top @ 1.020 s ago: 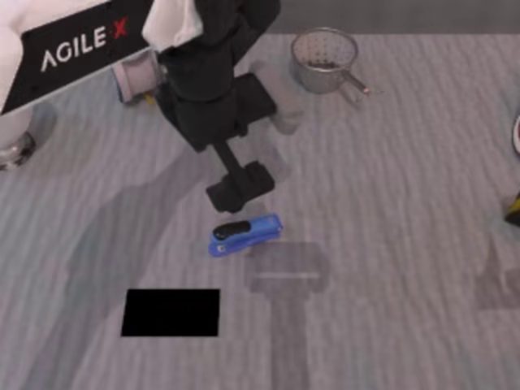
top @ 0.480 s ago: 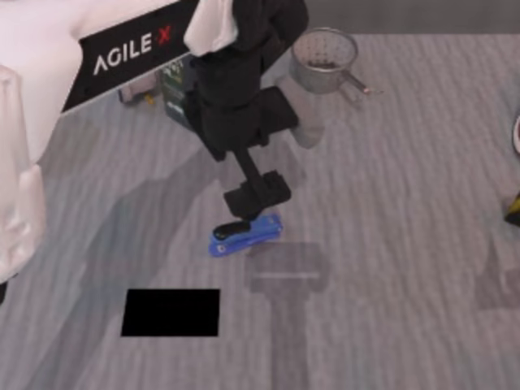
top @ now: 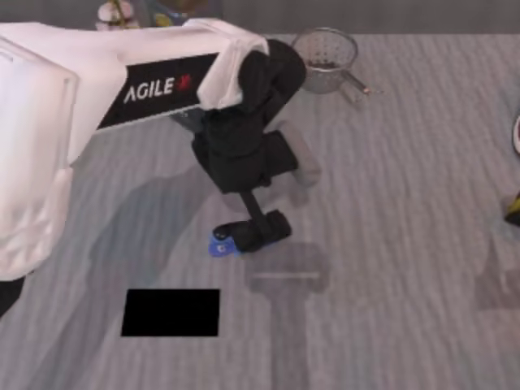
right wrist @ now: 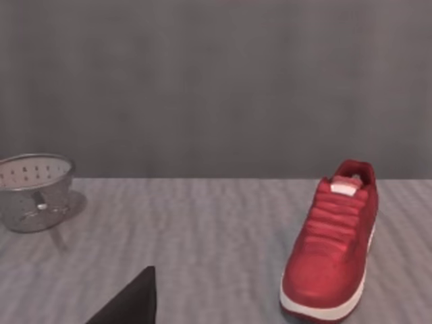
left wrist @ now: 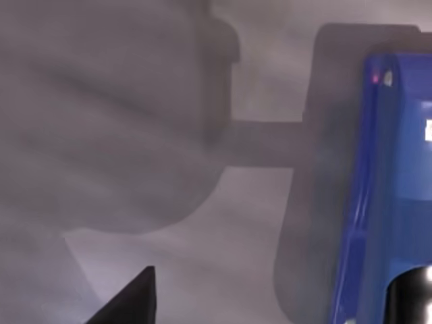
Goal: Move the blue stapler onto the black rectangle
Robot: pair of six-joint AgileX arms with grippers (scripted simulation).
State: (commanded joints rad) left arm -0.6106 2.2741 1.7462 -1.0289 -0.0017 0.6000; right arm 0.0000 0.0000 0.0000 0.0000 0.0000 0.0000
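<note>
Stapler (top: 218, 244) lies on the table near mid-table, up and right of the black rectangle (top: 171, 313), well apart from it. Only its left blue end shows from above; the rest sits under the left gripper (top: 258, 231), lowered right over it. Wrist view: blue body (left wrist: 388, 189) fills one side, very close. Whether the jaws are spread or pinching it, cannot tell.

Progress, by my reading: nothing moved yet. Grasp, lift, carry to the rectangle and release all remain.

Hidden: finger contact, stapler's right end. Right arm is off the top view, parked; its wrist camera sees a colander (right wrist: 34, 191) and red shoe (right wrist: 332, 251).
</note>
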